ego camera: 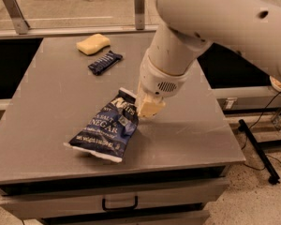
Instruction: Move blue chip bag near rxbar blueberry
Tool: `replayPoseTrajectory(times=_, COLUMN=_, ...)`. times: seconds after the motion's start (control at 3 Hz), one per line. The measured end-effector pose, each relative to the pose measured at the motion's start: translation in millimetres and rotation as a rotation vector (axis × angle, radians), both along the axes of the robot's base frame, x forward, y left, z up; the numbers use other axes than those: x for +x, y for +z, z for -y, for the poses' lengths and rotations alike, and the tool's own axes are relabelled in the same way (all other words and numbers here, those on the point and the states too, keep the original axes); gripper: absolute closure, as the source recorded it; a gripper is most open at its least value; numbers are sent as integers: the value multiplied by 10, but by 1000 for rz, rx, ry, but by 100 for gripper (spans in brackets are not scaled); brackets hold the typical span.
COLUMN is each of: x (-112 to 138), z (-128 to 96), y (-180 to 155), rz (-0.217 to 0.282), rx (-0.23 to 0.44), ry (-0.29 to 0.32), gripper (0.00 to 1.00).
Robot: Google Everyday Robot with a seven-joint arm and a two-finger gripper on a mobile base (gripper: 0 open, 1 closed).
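Observation:
The blue chip bag (107,131) is a dark navy crinkly bag with white lettering, at the front middle of the grey table (51,107). My gripper (146,108) points down from the big white arm and is shut on the bag's upper right end. The bag hangs tilted, with its white lower end low over the table's front and a shadow under it. The rxbar blueberry (105,62) is a small dark flat bar lying at the table's back, up and to the left of the bag and well apart from it.
A yellow sponge (92,44) lies just behind the bar near the back edge. A railing with posts (139,3) runs behind the table. A drawer with a handle (119,203) is below the front edge. Cables (260,149) lie on the floor at right.

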State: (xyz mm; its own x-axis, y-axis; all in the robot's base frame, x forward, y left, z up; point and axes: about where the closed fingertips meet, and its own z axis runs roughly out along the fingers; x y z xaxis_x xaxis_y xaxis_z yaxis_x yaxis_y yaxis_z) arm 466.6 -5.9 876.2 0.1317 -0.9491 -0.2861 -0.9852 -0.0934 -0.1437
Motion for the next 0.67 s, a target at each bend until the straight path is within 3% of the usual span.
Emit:
replayPoseTrajectory(times=0.33, x=251, z=195, y=588, rz=60, rx=104, ry=-90, gripper=100)
replayPoseTrajectory(times=0.67, x=251, z=195, y=588, rz=60, rx=104, ry=-90, gripper=100)
